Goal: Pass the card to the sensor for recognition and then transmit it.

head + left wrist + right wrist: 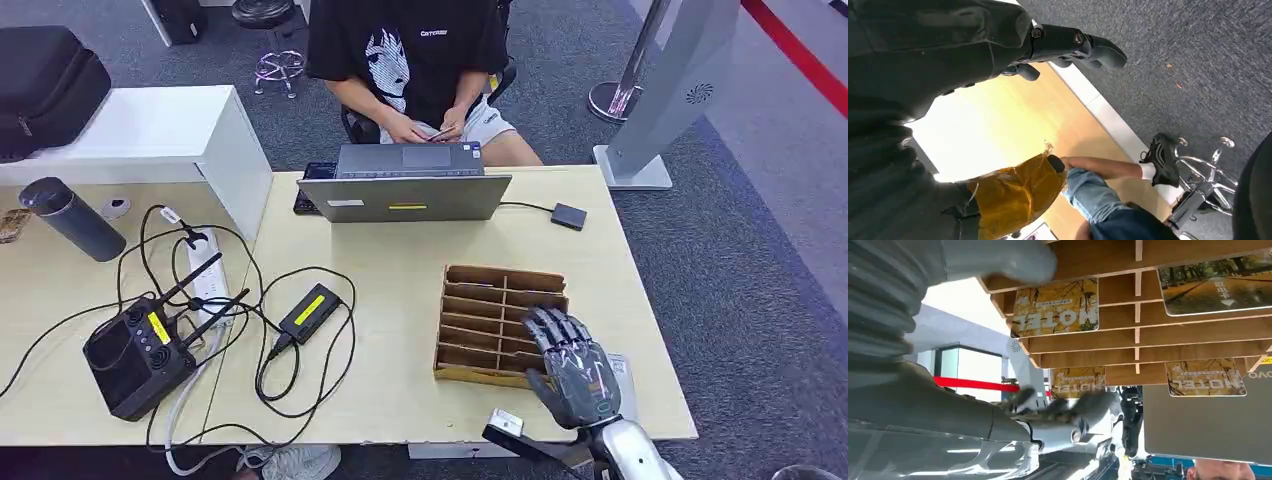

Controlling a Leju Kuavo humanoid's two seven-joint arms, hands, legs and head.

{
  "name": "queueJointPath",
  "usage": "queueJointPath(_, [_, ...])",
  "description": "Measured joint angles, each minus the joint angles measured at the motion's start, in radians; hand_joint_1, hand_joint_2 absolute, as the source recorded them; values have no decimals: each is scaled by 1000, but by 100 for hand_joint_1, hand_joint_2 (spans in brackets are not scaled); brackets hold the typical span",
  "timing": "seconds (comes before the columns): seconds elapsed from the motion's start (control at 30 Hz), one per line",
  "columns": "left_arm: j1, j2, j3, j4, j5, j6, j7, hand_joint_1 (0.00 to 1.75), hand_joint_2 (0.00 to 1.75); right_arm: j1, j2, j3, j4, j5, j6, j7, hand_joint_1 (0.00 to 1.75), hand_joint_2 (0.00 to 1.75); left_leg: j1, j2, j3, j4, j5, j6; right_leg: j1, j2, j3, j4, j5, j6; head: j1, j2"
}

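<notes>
The right hand [572, 368] hovers over the near right part of the wooden card rack [498, 325], fingers [556, 330] spread and extended, holding nothing. The rack sits on the right half of the surface [400, 400], near the laptop [405, 182].

The right wrist view shows several hotel cards [1055, 308] standing in the slots, each with one long edge down in its slot and the printed face turned toward the near side. The long axis of each card runs left to right, parallel to the dividers.

Handling judgement: a card of this kind is light, thin, stiff and smooth-faced, so it is likely to slip under a loose hold. Take hold at the exposed upper edge, pinching both faces, and lift straight out along the slot to avoid jamming against the dividers.

The left hand [1068, 47] hangs beside the surface edge with its fingers nearly straight, with nothing in them.

A person [410, 60] sits at the far side behind the laptop. The sensor cannot be identified with certainty; a small dark box [568, 216] lies right of the laptop.
</notes>
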Motion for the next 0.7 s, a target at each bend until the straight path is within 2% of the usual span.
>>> queueJointPath(0.03, [0,0,0,0,0,0,0,0,175,0,0,0,0,0,0,0,175,175,0,0,0,0,0,0,0,0,0,0,0,0,0,0])
queueJointPath(0.7, [0,-5,0,0,-2,-2,0,0,175,-1,0,0,1,-13,37,-1,175,175,0,0,0,0,0,0,0,0,0,0,0,0,0,0])
